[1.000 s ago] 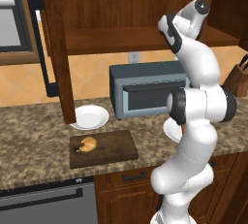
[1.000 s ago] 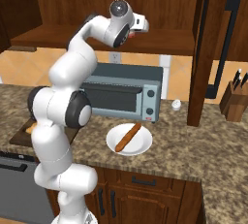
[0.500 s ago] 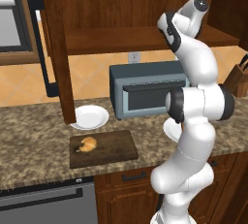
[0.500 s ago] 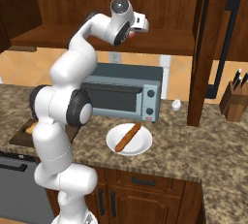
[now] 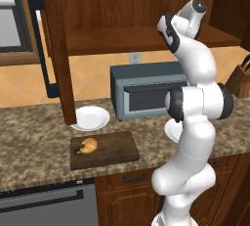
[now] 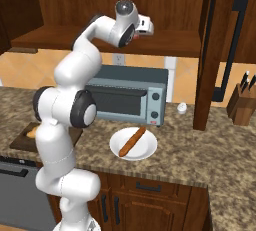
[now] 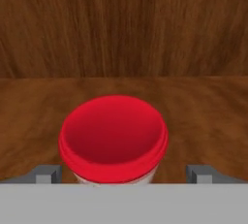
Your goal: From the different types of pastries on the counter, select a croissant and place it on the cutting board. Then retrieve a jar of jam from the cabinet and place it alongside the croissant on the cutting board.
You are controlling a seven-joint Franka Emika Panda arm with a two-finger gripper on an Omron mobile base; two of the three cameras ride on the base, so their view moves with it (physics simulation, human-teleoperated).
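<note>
— Granite counter (image 5: 29,142) and dark wood all round. What lies on it, left to right?

— White plate (image 5: 90,118) by the open cabinet (image 5: 97,39) door, then the board (image 5: 103,150) with the croissant (image 5: 88,146) already on its left half, the oven (image 5: 149,89) behind, and further right a second plate (image 6: 134,145) carrying the stick pastry (image 6: 133,140).

— So the first half looks done?

— I'd judge so. The jam step is in hand. The arm is up inside the cabinet, and the hand view looks almost straight at the jar (image 7: 114,138) on the shelf (image 7: 203,111).

— End effector (image 7: 123,173)?

— Spread as wide as it goes, gripping nothing. One fingertip (image 7: 44,174) sits left of the jar and the other right, each apart from it (the jar sits between them, roughly centred).

— How does the jar stand?

— Upright, red lid facing up, axis vertical. It's squat and round, so no side favours a grip.

— Next move?

— Probably ease forward until the fingers bracket the body below the lid, close, then lift clear of the shelf and carry it down beside the croissant.
</note>
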